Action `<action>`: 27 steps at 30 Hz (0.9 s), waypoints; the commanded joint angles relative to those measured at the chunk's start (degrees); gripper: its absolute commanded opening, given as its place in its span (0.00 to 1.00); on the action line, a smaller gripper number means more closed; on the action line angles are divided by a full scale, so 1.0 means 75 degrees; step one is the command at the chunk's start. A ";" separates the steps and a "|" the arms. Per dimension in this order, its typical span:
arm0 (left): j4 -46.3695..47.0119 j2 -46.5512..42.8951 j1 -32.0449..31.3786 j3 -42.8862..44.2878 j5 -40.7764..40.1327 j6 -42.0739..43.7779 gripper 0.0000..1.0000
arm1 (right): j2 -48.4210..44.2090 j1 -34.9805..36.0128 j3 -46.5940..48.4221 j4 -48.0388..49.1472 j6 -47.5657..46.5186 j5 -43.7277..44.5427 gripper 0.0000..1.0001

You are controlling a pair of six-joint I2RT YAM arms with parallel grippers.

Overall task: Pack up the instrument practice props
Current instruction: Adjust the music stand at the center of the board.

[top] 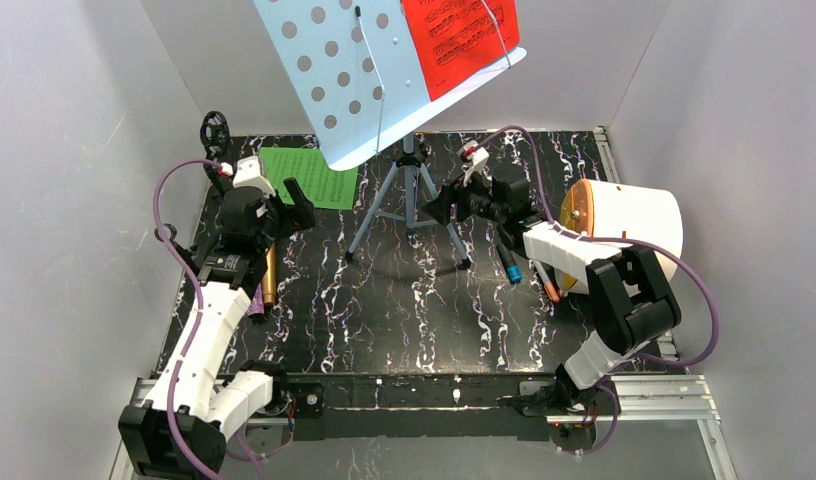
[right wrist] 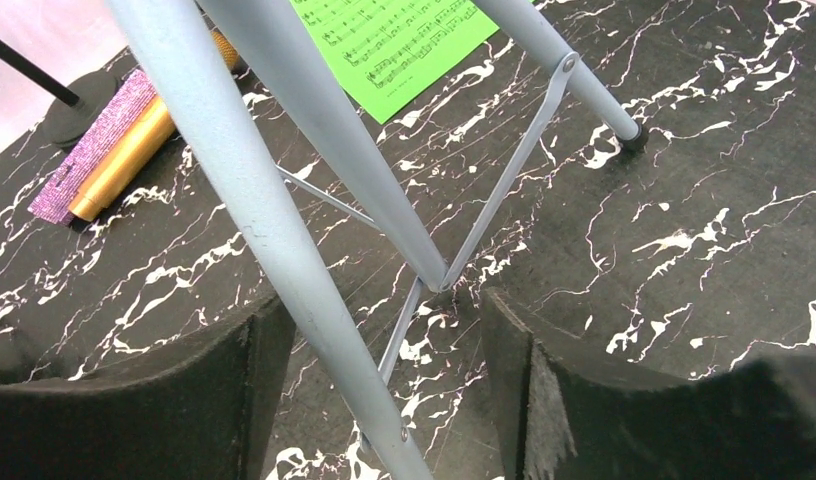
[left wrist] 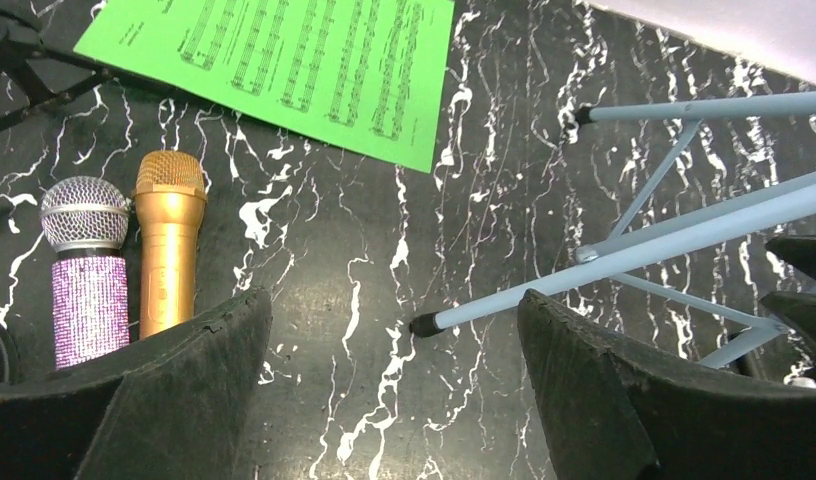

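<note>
As we go from the left, the purple glitter microphone [left wrist: 89, 300] and the gold microphone [left wrist: 167, 250] lie side by side on the worktop [top: 404, 310]. The left claw [left wrist: 392, 310] hangs near them, jaws apart and empty, and the green score sheet [left wrist: 304, 60] lies beyond it. In the middle stands the music rack [top: 344, 70], carrying the red score sheet [top: 459, 40]. The right claw [right wrist: 384, 305] has its jaws apart around one tripod leg [right wrist: 284, 250], not clamped. We judge that taking the rack is the step in hand. Next the claw must close on the leg without tipping the stand.
</note>
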 commanded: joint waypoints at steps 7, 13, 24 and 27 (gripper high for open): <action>-0.0058 0.0202 0.0048 -0.0243 -0.0218 0.0414 0.91 | 0.0288 0.0123 0.0186 0.0397 -0.0282 0.0173 0.45; -0.0075 0.0037 0.0044 -0.0443 -0.0217 0.0558 0.91 | 0.0128 0.0300 -0.0150 0.0539 -0.0330 0.0639 0.24; -0.0185 -0.0165 0.0037 -0.0548 -0.0357 0.0599 0.91 | -0.0580 0.1216 -0.1247 0.1236 0.0226 0.3871 0.01; -0.0201 -0.0190 0.0025 -0.0549 -0.0388 0.0598 0.91 | -0.0804 0.1501 -0.1529 0.1536 0.0608 0.4955 0.01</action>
